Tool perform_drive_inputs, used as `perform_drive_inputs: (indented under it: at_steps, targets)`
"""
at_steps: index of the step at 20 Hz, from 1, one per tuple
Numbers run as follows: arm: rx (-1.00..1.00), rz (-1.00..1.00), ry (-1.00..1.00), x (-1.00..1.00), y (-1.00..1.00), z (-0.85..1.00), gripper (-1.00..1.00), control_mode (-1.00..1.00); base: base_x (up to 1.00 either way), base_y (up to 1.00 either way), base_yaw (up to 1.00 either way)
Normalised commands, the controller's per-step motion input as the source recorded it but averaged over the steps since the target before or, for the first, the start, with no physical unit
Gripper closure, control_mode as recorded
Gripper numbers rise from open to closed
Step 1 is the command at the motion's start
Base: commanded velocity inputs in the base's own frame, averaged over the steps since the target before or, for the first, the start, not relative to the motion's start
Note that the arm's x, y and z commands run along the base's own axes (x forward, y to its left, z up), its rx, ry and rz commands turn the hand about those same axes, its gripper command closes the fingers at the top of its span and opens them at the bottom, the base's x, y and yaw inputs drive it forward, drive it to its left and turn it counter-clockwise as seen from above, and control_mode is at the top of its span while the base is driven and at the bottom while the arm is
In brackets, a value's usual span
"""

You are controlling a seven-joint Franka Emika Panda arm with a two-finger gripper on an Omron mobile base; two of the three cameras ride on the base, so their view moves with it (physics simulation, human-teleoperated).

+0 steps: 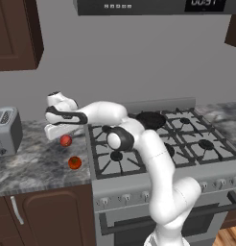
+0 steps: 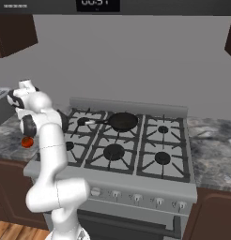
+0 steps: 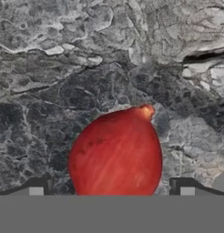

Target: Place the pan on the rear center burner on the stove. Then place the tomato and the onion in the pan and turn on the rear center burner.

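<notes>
A silver toaster stands at the far left of the grey marble counter, close to the wall, with its slots facing up. The counter runs along the wall on the left, and a second stretch of the same stone lies on the right. Below the left counter are dark brown cabinet doors, one with a pale curved handle. More dark brown cabinets hang on the grey wall at the upper left and upper right. Overhead is a dark panel with a digital clock. A strip of wooden floor shows at the lower right.
</notes>
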Motion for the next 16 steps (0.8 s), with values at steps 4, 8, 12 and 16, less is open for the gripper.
perform_drive_inputs:
  at_steps: [4, 8, 12, 16]
  targets:
    - [-0.08, 0.0, 0.09, -0.03, -0.06, -0.1, -1.0, -1.0, 0.0, 0.0, 0.0]
    - [-0.09, -0.04, 0.14, -0.24, -0.38, -0.27, -1.0, -1.0, 0.0, 0.0, 0.0]
    - [-0.03, 0.0, 0.07, -0.04, -0.13, -0.28, -1.0, -1.0, 0.0, 0.0, 0.0]
    - [0.14, 0.03, 0.0, 0.1, 0.0, -0.3, -1.0, -1.0, 0.0, 0.0, 0.0]
